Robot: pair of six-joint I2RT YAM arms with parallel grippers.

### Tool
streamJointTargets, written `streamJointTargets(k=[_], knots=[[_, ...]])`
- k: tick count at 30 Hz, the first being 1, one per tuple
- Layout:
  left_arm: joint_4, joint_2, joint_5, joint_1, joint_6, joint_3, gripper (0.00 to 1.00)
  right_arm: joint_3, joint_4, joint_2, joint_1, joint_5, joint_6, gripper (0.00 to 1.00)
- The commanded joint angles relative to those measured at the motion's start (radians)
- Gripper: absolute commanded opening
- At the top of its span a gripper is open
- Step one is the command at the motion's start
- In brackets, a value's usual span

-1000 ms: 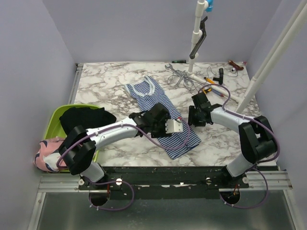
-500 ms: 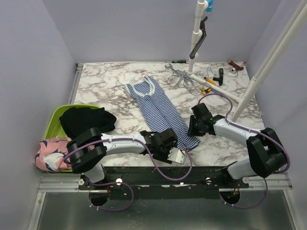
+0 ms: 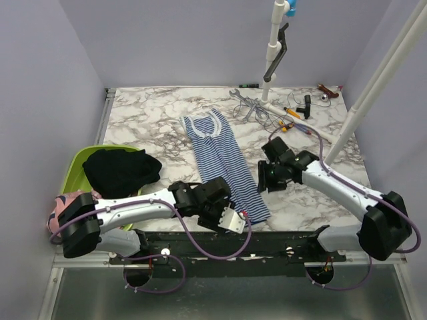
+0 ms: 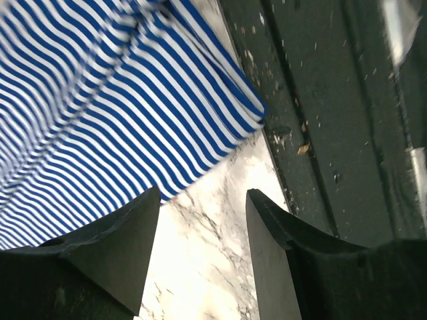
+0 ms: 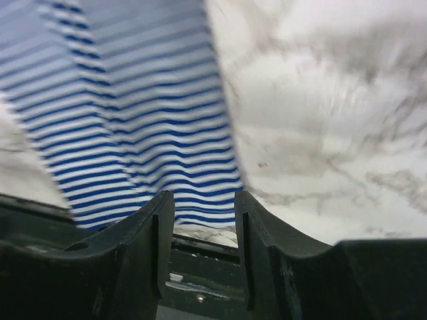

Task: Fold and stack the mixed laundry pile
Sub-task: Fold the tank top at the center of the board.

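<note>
The navy-and-white striped garment (image 3: 227, 163) lies flat and long on the marble table (image 3: 147, 117), running from the middle toward the front edge. My left gripper (image 3: 230, 213) hovers at its near left corner, jaws open over bare marble (image 4: 203, 193), with the striped garment's hem (image 4: 120, 113) just beyond the fingertips. My right gripper (image 3: 265, 179) sits just right of the garment, open (image 5: 203, 197), the striped garment's hem (image 5: 153, 133) ahead of it. The black garment (image 3: 120, 170) lies heaped in the basin. The pink garment (image 3: 63, 203) hangs at the basin's near left end.
A lime green basin (image 3: 75, 170) stands at the left edge. Wrench (image 3: 243, 100), screwdrivers (image 3: 293, 113) and other tools lie at the back right. A white slanted pole (image 3: 363, 100) and a hanging white pipe (image 3: 273, 47) rise there. A dark rail (image 3: 280, 239) borders the front.
My left gripper has moved from over the striped garment's middle to its near end by the front edge. The garment now lies straighter and narrower. My right gripper shifted slightly.
</note>
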Motion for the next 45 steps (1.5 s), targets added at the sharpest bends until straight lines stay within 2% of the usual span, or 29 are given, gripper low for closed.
streamJointTargets(k=[1, 5, 6, 8, 10, 13, 16, 18, 22, 30, 34, 38, 39, 41, 45], knots=[[-0.037, -0.044, 0.150, -0.002, -0.076, 0.061, 0.57, 0.237, -0.068, -0.111, 0.005, 0.033, -0.301, 0.49], [0.162, -0.036, 0.111, -0.013, -0.154, -0.026, 0.57, 0.237, 0.075, -0.200, 0.008, -0.123, -0.704, 0.52], [0.207, -0.035, 0.102, -0.016, -0.156, -0.049, 0.57, 0.216, 0.069, -0.223, 0.008, -0.199, -0.862, 0.54], [0.280, -0.039, 0.095, -0.022, -0.152, -0.100, 0.57, 0.127, 0.054, -0.281, 0.009, -0.242, -1.153, 0.59], [0.363, -0.058, 0.109, -0.033, -0.120, -0.160, 0.57, -0.002, 0.079, -0.350, 0.010, -0.204, -1.328, 0.62], [0.488, -0.075, 0.105, -0.055, -0.086, -0.243, 0.57, -0.129, 0.035, -0.396, 0.032, -0.210, -1.497, 0.62], [0.542, -0.055, 0.073, -0.075, -0.067, -0.281, 0.58, -0.223, 0.007, -0.415, 0.056, -0.310, -1.621, 0.64], [0.560, -0.026, 0.033, -0.084, -0.067, -0.290, 0.58, -0.257, 0.020, -0.418, 0.064, -0.364, -1.664, 0.65], [0.555, 0.007, 0.011, -0.100, -0.053, -0.289, 0.57, -0.291, 0.047, -0.395, 0.098, -0.357, -1.714, 0.66], [0.549, -0.003, -0.026, -0.107, -0.058, -0.280, 0.47, -0.359, 0.111, -0.334, 0.193, -0.348, -1.746, 0.66], [0.543, -0.016, -0.028, -0.106, -0.064, -0.279, 0.43, -0.376, 0.169, -0.302, 0.221, -0.346, -1.724, 0.62], [0.541, -0.011, -0.029, -0.106, -0.066, -0.276, 0.39, -0.391, 0.237, -0.278, 0.244, -0.269, -1.686, 0.56], [0.539, -0.013, -0.028, -0.107, -0.067, -0.275, 0.36, -0.390, 0.256, -0.273, 0.245, -0.261, -1.673, 0.52], [0.525, -0.018, -0.020, -0.106, -0.067, -0.272, 0.28, -0.380, 0.241, -0.254, 0.248, -0.263, -1.685, 0.39], [0.504, -0.043, -0.038, -0.106, -0.113, -0.255, 0.00, -0.376, 0.198, -0.251, 0.258, -0.253, -1.697, 0.09]])
